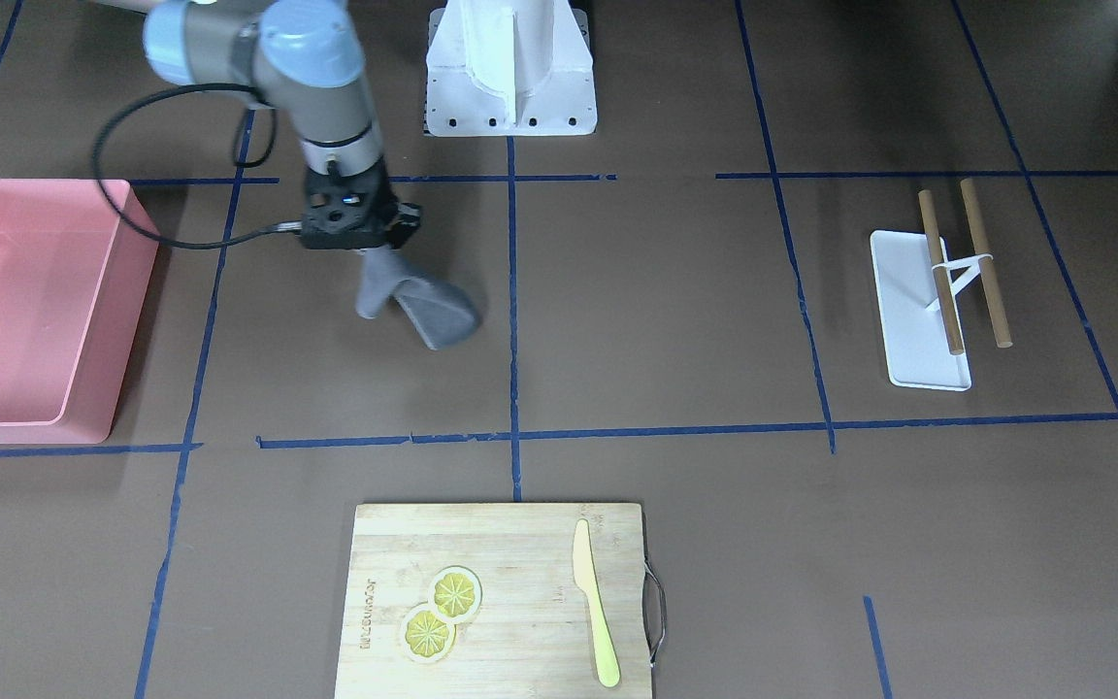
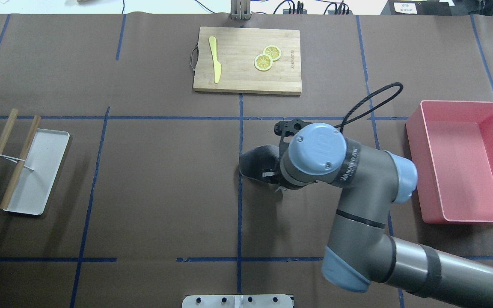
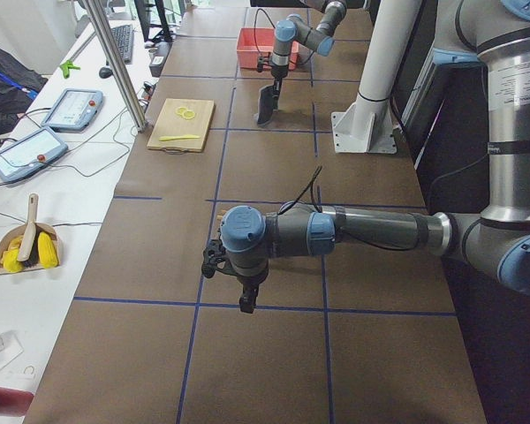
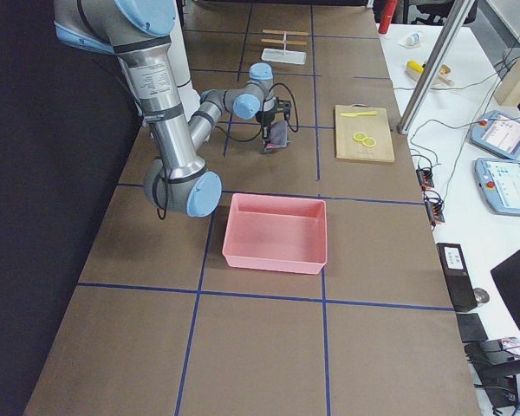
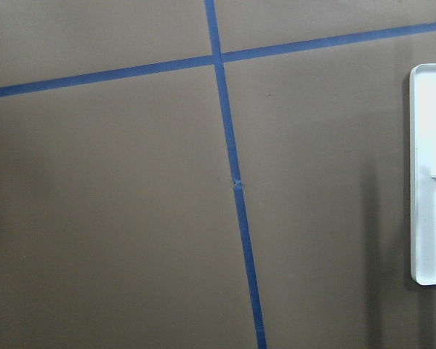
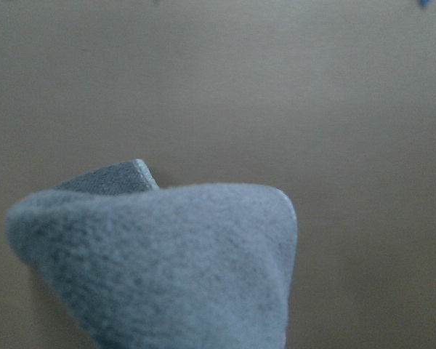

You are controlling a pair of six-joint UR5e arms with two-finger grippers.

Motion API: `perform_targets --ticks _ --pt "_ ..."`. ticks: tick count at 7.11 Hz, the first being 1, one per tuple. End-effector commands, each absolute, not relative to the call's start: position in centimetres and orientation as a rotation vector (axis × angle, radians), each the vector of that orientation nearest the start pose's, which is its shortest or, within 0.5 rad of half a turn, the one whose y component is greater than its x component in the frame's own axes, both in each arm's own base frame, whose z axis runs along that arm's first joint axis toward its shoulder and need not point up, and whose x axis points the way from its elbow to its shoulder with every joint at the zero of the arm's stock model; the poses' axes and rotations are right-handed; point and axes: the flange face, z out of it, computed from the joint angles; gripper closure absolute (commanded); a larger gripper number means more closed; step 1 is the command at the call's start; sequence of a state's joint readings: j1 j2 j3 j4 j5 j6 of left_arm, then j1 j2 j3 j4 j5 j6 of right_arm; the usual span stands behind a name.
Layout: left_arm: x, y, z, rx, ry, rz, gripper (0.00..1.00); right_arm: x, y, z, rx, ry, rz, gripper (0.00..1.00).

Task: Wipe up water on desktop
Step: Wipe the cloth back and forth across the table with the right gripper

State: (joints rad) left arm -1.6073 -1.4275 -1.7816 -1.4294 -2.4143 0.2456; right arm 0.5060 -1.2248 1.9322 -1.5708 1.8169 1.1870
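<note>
The desktop [image 1: 666, 320] is a dark-brown surface crossed by blue tape lines; I see no water on it. My right gripper [image 1: 372, 250] is shut on a grey cloth [image 1: 423, 306], which hangs down with its lower end on the desktop. The cloth also shows in the overhead view [image 2: 255, 160] and fills the bottom of the right wrist view [image 6: 167, 269]. My left gripper [image 3: 245, 296] shows only in the exterior left view, high over the desktop; I cannot tell whether it is open or shut.
A pink bin [image 1: 103, 349] stands beside the right arm. A bamboo cutting board [image 1: 520, 544] holds two lemon slices [image 1: 443, 607] and a yellow knife [image 1: 596, 621]. A white tray [image 1: 908, 320] with two wooden sticks [image 1: 986, 262] lies on the robot's left side.
</note>
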Motion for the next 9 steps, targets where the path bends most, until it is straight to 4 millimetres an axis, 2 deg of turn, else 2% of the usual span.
perform_targets --ticks 1,2,3,5,7,8,9 --pt "-7.4 -42.3 62.7 0.056 0.848 0.167 0.0 -38.0 -37.6 40.2 0.07 -0.61 -0.007 1.0" --pt "-7.4 -42.3 62.7 0.058 0.848 0.168 0.0 -36.3 -38.1 42.1 0.071 -0.578 -0.021 1.0" --pt "-7.4 -42.3 62.6 0.059 0.848 0.169 0.0 -37.1 -38.0 41.8 0.077 -0.578 -0.029 1.0" --pt "-7.4 -42.4 62.5 0.061 0.846 0.169 0.0 -41.3 -39.6 37.8 0.092 -0.637 -0.004 1.0" --pt "-7.4 -42.4 62.5 0.061 0.846 0.17 0.0 -50.3 -40.5 30.1 0.054 -0.724 0.093 1.0" --pt "-7.4 -42.4 62.5 0.061 0.846 0.169 0.0 -54.7 -41.1 25.1 0.027 -0.77 0.165 1.0" --pt "-7.4 -42.4 62.5 0.061 0.847 0.167 0.0 -57.7 -40.7 21.7 0.006 -0.797 0.198 1.0"
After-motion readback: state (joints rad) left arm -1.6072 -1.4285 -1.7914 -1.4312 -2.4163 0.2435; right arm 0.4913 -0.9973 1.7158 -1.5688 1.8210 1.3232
